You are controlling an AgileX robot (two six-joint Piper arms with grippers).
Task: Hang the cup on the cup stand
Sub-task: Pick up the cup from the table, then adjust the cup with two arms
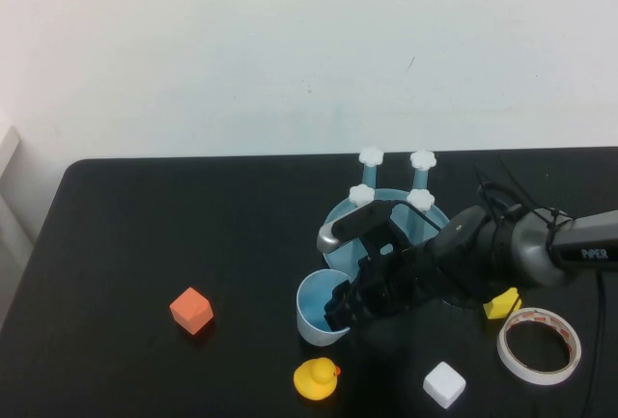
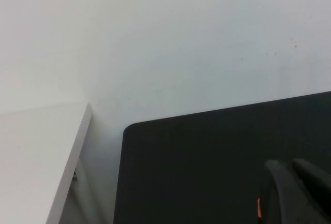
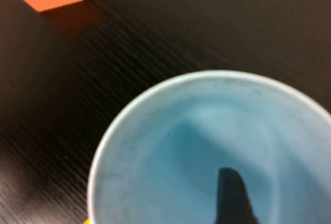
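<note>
The light-blue cup [image 1: 311,310] stands upright on the black table, mouth up, just in front of the cup stand [image 1: 340,223]. The stand is a round blue dish with several white-capped posts [image 1: 371,157]. My right gripper [image 1: 340,308] is open at the cup's rim on the stand's side. In the right wrist view one of its fingers [image 3: 232,198] hangs inside the cup [image 3: 170,146], clear of the wall; the other finger is hidden. My left gripper [image 2: 295,171] is shut and nearly level, holding nothing. It does not appear in the high view.
An orange cube [image 1: 191,310] lies left of the cup. A yellow duck [image 1: 316,378] and a white cube [image 1: 443,384] sit near the front edge. A yellow block [image 1: 502,303] and a tape roll [image 1: 539,345] lie under the right arm.
</note>
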